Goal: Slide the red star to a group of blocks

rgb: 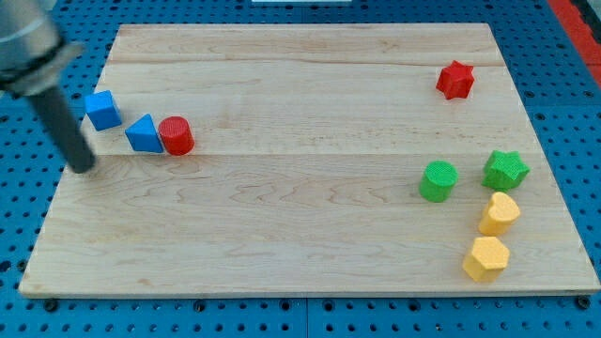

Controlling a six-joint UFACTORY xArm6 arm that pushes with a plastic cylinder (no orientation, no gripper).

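The red star (pixel 455 80) lies alone near the view's top right of the wooden board (pixel 300 235). Below it, at the right, a group holds a green cylinder (pixel 438 180), a green star (pixel 506 170), a yellow heart-like block (pixel 500 213) and a yellow hexagon (pixel 486 258). At the left, a second group holds a blue cube (pixel 102 110), a blue triangular block (pixel 144 134) and a red cylinder (pixel 176 135) touching it. My tip (pixel 84 167) rests at the far left of the board, below and left of the blue blocks, far from the red star.
The board lies on a blue perforated table (pixel 28 207). The arm's grey body (pixel 23 42) enters from the view's top left corner.
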